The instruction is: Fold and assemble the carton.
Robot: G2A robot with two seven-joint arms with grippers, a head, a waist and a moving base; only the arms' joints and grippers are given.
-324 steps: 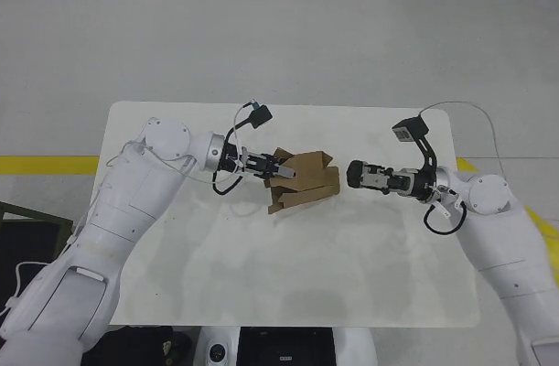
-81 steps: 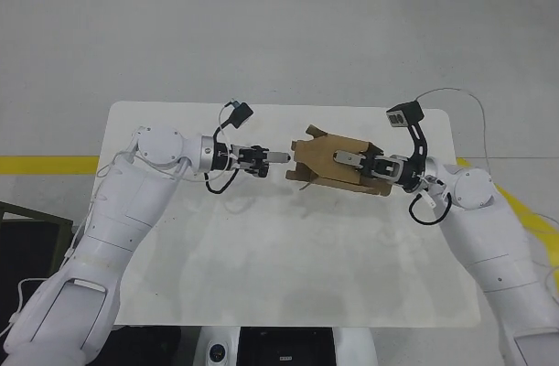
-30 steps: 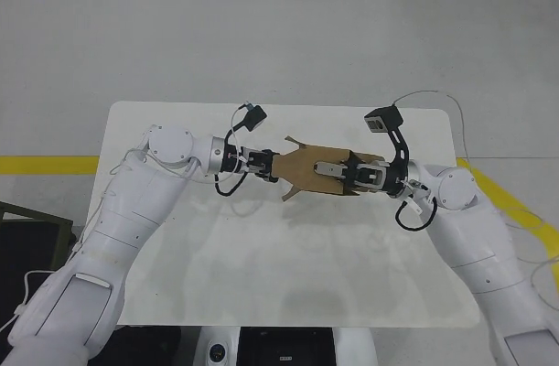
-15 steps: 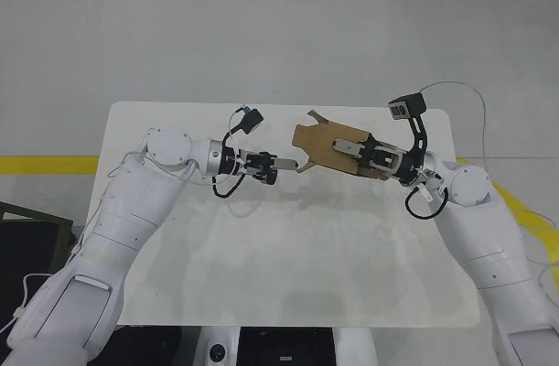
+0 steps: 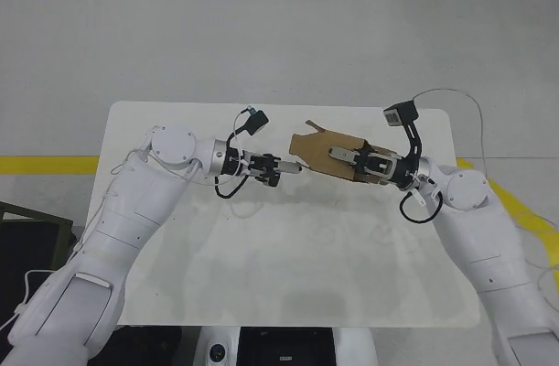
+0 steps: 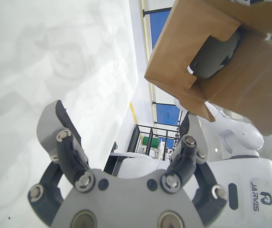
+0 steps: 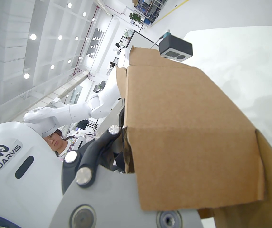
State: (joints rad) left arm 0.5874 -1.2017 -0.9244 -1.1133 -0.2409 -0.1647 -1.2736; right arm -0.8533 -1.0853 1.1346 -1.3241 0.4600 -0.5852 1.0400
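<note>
The brown cardboard carton (image 5: 308, 148) sits toward 1 o'clock from the middle of the white worktop (image 5: 169, 274), lying lengthwise between the two arms, and it appears to be raised clear of the surface. The right tool (image 5: 338, 154) comes in from the 3 o'clock side and is clamped on the carton, with one silver finger lying along the top panel. In the left wrist view a dark part of that tool shows inside the carton's (image 6: 174, 55) open, partly folded end. In the right wrist view the carton's (image 7: 185, 131) broad panel covers most of the right tool. A loose flap (image 5: 313, 126) sticks out from the carton's open end toward 11 o'clock. The left tool (image 5: 295, 167) is at the carton's 8 o'clock corner, just beside the edge; contact cannot be told. Its own wrist view shows the left tool (image 6: 124, 116) with its fingers spread apart and nothing between them, one fingertip (image 6: 188, 122) just below a corner of the carton's lower flap.
</note>
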